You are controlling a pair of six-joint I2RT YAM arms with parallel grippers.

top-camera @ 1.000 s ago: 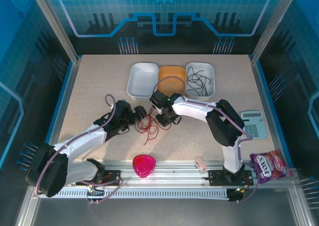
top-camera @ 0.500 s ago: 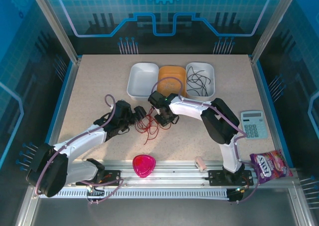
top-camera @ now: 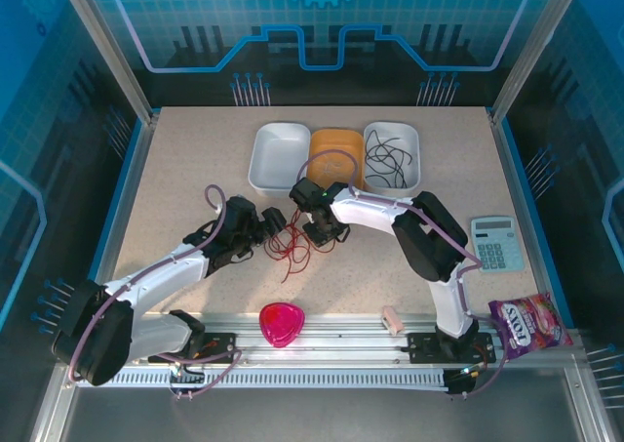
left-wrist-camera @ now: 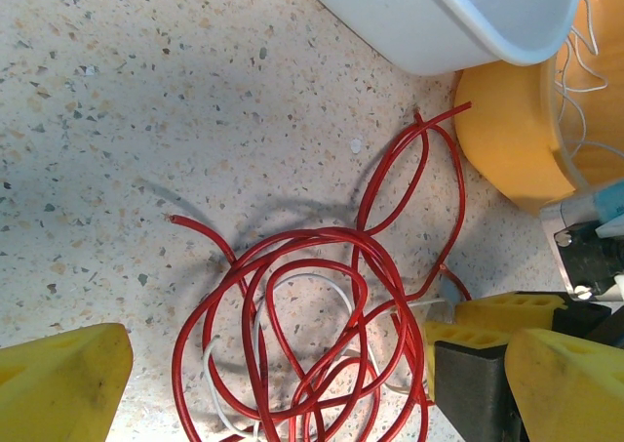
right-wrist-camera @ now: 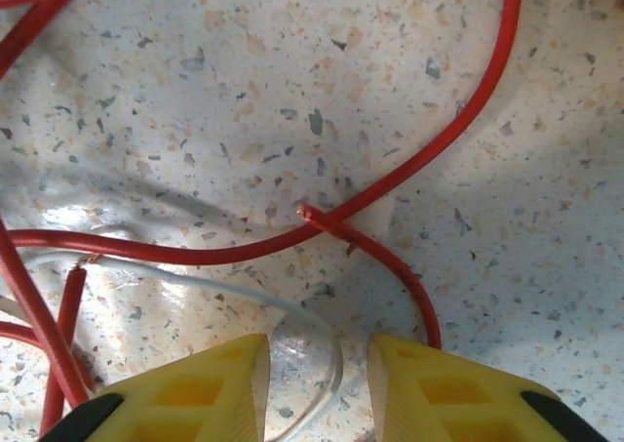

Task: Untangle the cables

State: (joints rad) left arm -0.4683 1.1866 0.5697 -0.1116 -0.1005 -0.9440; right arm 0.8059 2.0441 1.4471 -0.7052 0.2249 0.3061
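blue printed panels wall in a speckled beige table (top-camera: 175,169). the two arms reach in from the near edge and meet around the table's middle.

three trays stand side by side along the middle of the far edge: a white tray (top-camera: 278,156) to the left, an orange tray (top-camera: 336,154) in the centre, and another white tray (top-camera: 392,155) to the right, holding loose black cables (top-camera: 388,159). a snack bag (top-camera: 526,325) lies at the near right corner, and a calculator (top-camera: 495,242) sits by the right edge just beyond it. a pink heart-shaped dish (top-camera: 282,323) rests at the near edge between the arm bases.

the red cables (top-camera: 292,252) lie as a looped tangle on the bare table, near the middle and just nearer than the orange tray. a pale cable (left-wrist-camera: 312,281) is threaded through them.

the left claw (top-camera: 276,223) hangs over the tangle's left side, jaws spread wide and holding nothing. the right claw (top-camera: 319,229) is down at the tangle's right side. its yellow fingertips (right-wrist-camera: 195,388) stand a little apart, with a loop of the pale cable lying slack in the gap, not pinched.
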